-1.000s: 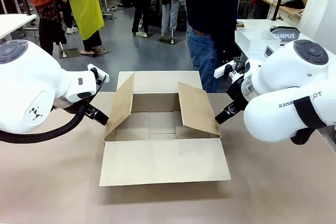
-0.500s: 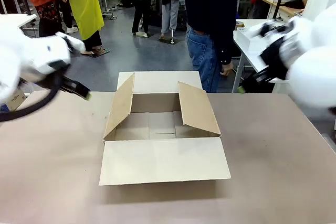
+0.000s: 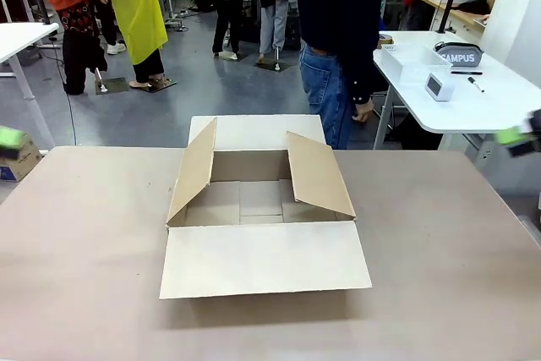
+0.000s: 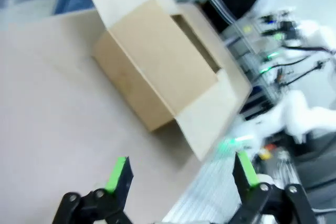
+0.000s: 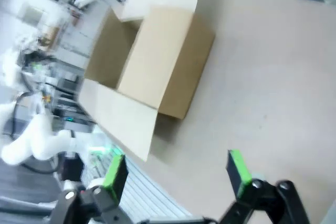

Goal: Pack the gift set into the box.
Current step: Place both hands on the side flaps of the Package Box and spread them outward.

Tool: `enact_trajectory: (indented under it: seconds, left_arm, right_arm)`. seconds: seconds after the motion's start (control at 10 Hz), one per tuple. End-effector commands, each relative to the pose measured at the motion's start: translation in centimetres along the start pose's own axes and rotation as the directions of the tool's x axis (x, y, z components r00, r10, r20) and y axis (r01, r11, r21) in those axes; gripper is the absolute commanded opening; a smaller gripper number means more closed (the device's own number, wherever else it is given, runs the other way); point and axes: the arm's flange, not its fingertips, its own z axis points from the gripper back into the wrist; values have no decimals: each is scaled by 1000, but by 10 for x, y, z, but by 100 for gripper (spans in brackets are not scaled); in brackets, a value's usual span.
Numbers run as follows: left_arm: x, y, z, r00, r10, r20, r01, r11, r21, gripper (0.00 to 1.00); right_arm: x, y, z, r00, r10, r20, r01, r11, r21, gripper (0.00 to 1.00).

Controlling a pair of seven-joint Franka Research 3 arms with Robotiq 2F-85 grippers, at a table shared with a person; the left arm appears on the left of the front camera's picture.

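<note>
The box [image 3: 264, 209], a brown corrugated carton, sits in the middle of the brown worktop [image 3: 439, 276] with all four flaps open: the near one lies flat, the far one leans away, and the two side flaps stand tilted inward. The gift set is well apart from it, on a white side worktop [image 3: 507, 103] at the far right. There a white basket [image 3: 406, 61] stands with grey fabric [image 3: 459, 57] lettered "CAMPUS" just beside it, a small white box [image 3: 438, 86] nearby and a marker pen [image 3: 475, 84] lying loose. A person [image 3: 338, 31] in a dark top and jeans stands at the far side. In the wrist views the left pincer [image 4: 181, 174] and the right pincer [image 5: 176, 174] are each spread wide with nothing between the green pads, above the worktop and off to one side of the box.
</note>
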Motion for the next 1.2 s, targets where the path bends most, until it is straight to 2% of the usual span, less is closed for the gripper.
enact_trajectory:
  seconds: [0.0, 0.1, 0.2, 0.3, 0.6, 0.7, 0.8, 0.9, 1.0, 1.1]
  left_arm:
    - [-21, 69, 35, 970, 235, 58, -219, 954, -203, 100]
    - [-34, 88, 35, 948, 301, 103, -264, 925, -273, 100]
    - [-39, 105, 26, 898, 408, 166, -379, 908, -179, 100]
    - [-54, 57, 49, 972, 204, 116, -176, 961, -213, 100]
    - [-54, 57, 49, 972, 204, 116, -176, 961, -213, 100]
    - [-56, 73, 42, 961, 258, 104, -231, 948, -220, 100]
    - [-46, 53, 27, 979, 199, 45, -188, 966, -179, 100]
    - [-26, 21, 10, 993, 116, -31, -119, 984, -129, 100]
    - [-1, -20, -18, 989, 9, -150, -25, 994, -107, 100]
    - [23, -72, -60, 953, -142, -267, 118, 988, -103, 100]
  right_arm:
    - [-8, -57, 33, 947, -291, 134, 253, 937, 242, 100]
    - [-21, -78, 35, 930, -332, 160, 275, 914, 299, 100]
    - [-29, -92, 26, 915, -365, 175, 319, 916, 244, 100]
    - [-34, -64, 49, 961, -247, 123, 218, 953, 212, 100]
    - [-34, -64, 49, 961, -247, 123, 218, 953, 212, 100]
    - [-36, -73, 42, 948, -299, 111, 270, 937, 222, 100]
    - [-24, -53, 32, 942, -314, 122, 293, 942, 161, 100]
    - [-4, -12, 13, 962, -246, 119, 239, 969, 71, 100]
    - [18, 43, -19, 986, -133, 96, 136, 990, -25, 100]
    - [38, 108, -74, 1000, 18, 3, -18, 991, -132, 100]
